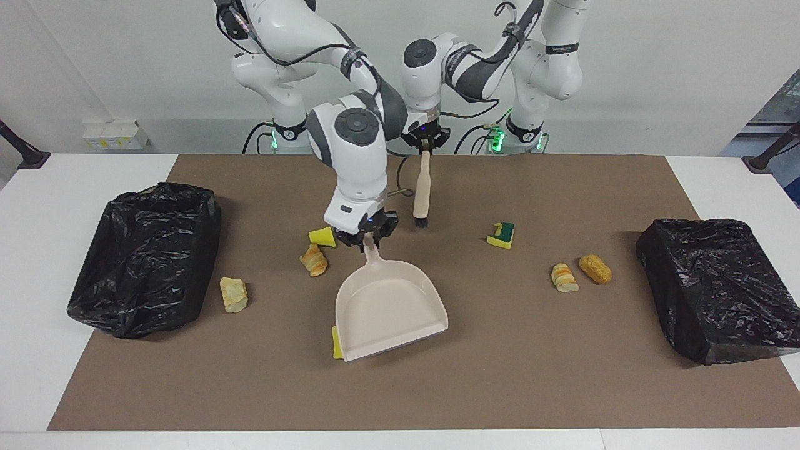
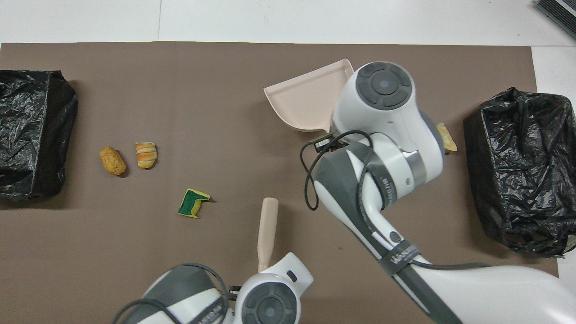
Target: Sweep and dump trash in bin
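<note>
**Both arms hold their tools over the mat**

The right gripper (image 1: 366, 240) grasps the dustpan (image 1: 387, 309) by its handle; the pan's edge covers part of a yellow sponge (image 1: 336, 342). The left gripper (image 1: 425, 142) is clenched on the brush (image 1: 422, 187), which is held roughly level. The remaining trash (image 1: 564, 278) lies scattered between two black-bagged bins (image 1: 147, 256).

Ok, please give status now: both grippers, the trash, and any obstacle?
Right gripper shut on dustpan handle. Left gripper shut on brush, bristles down. Trash pieces all on mat, none in bins. Nothing blocking.
</note>
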Action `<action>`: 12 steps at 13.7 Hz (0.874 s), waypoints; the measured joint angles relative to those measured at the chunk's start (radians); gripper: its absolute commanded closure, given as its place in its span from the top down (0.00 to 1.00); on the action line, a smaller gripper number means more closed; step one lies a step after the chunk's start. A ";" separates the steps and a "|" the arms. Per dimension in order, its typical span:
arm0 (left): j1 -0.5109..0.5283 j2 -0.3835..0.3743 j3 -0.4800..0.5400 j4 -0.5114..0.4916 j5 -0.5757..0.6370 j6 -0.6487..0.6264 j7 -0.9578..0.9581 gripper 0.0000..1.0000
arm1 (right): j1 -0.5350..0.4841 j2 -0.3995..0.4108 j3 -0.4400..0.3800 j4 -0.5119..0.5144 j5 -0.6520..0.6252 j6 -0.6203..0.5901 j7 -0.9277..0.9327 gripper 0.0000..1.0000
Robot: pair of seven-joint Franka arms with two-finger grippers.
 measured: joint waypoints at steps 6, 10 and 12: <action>0.405 -0.074 0.013 0.000 0.103 -0.064 0.282 0.00 | -0.071 -0.013 -0.001 -0.033 -0.037 -0.064 -0.566 0.00; 0.721 -0.005 0.017 -0.002 0.140 0.074 0.605 0.00 | -0.065 -0.044 0.006 -0.093 -0.146 -0.065 -0.778 0.00; 0.812 0.060 0.017 0.031 0.214 0.119 0.642 0.00 | -0.059 -0.065 0.007 -0.128 -0.154 -0.065 -0.828 0.00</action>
